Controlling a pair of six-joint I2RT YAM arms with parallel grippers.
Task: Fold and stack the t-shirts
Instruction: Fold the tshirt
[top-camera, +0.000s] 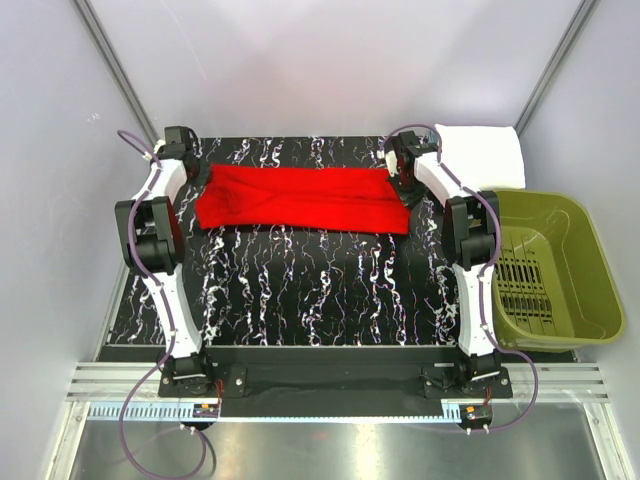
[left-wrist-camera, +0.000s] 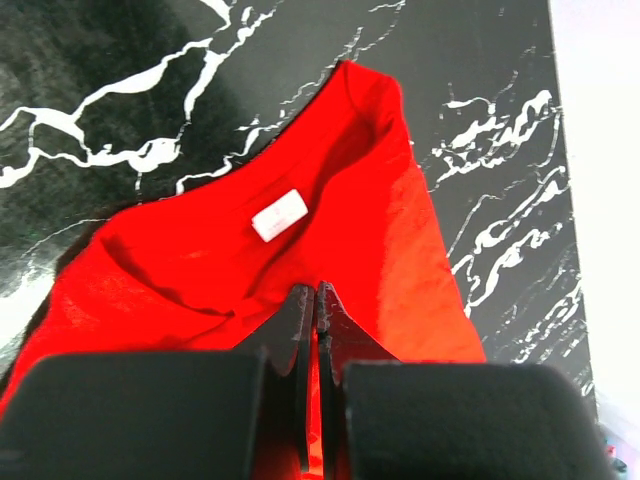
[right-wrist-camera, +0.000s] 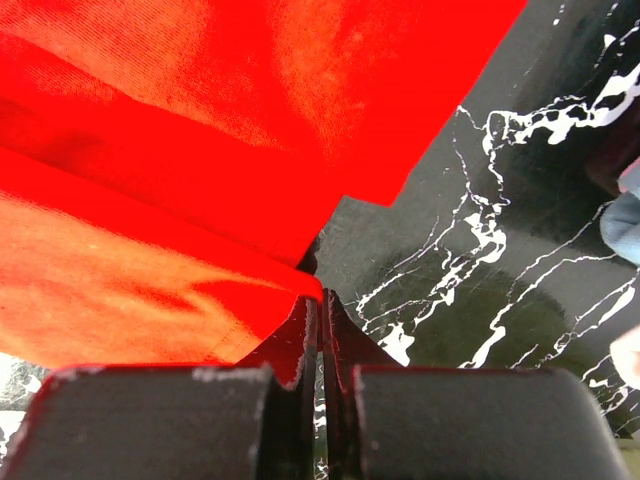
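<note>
Left gripper (left-wrist-camera: 316, 292): jaws clamped together, with red cloth caught between the fingers. It is grasping the red t-shirt (top-camera: 300, 200) at the shirt's left end. In the left wrist view the pinch sits just below the neck opening, and a small white label (left-wrist-camera: 279, 214) shows inside the collar.

Right gripper (right-wrist-camera: 320, 298): jaws also clenched, with a fold of the same shirt nipped at the fingertips, at the shirt's right end. Layered folds of red cloth lie to the left of the fingers and bare table to the right.

From above, both arms reach to the far side of the table (top-camera: 300, 290), one at each end of the shirt. The shirt is stretched between them as a long flat band running left to right on the far part of the black, white-veined top. It looks folded lengthwise, and the right end is about as wide as the left.

A white folded t-shirt (top-camera: 482, 152) sits at the far right corner, just behind the right gripper and apart from the red one.

An olive-green basket (top-camera: 540, 198) stands off the table's right edge, beside the right arm.
</note>
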